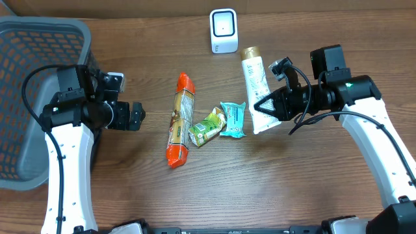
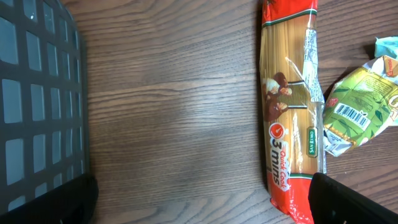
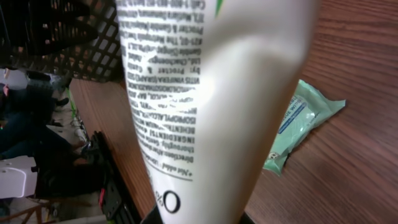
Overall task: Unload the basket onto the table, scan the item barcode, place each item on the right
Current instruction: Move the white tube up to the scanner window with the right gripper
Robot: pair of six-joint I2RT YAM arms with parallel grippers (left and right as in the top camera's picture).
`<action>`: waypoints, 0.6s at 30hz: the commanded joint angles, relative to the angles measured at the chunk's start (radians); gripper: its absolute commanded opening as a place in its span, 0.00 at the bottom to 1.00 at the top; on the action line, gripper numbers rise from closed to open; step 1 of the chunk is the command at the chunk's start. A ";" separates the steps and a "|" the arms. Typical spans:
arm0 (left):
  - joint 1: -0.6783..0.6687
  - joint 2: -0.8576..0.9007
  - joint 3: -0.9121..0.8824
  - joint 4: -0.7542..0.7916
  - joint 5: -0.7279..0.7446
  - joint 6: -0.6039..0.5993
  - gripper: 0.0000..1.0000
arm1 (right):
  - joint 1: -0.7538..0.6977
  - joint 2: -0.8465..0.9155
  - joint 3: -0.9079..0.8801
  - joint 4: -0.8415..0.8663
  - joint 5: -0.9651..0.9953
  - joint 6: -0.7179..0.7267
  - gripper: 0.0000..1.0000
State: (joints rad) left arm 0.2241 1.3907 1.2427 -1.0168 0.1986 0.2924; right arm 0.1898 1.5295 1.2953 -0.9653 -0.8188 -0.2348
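Note:
A white tube (image 1: 255, 81) with a gold cap is held at its flat end by my right gripper (image 1: 268, 106), shut on it, cap pointing toward the white scanner (image 1: 223, 30) at the back. In the right wrist view the tube (image 3: 205, 93) fills the frame with printed text facing the camera and no barcode showing; the right gripper (image 3: 198, 219) clamps its lower end. My left gripper (image 1: 135, 116) stands open just left of the orange pasta packet (image 1: 180, 119). In the left wrist view the left gripper (image 2: 202, 205) has only bare table between its fingers, and the pasta packet (image 2: 289, 106) lies by the right finger.
A green snack packet (image 1: 207, 127) and a teal packet (image 1: 233, 119) lie beside the pasta. The green packet (image 2: 357, 112) shows a barcode in the left wrist view. A dark mesh basket (image 1: 26, 97) stands at the left edge, close behind the left arm.

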 commanded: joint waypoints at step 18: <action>-0.005 0.003 0.018 0.000 0.012 0.022 1.00 | 0.260 -0.014 0.504 0.044 0.902 0.139 0.04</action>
State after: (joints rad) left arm 0.2241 1.3907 1.2427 -1.0168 0.1989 0.2924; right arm 0.3698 1.5124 1.7771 -0.9600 -0.2855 -0.1040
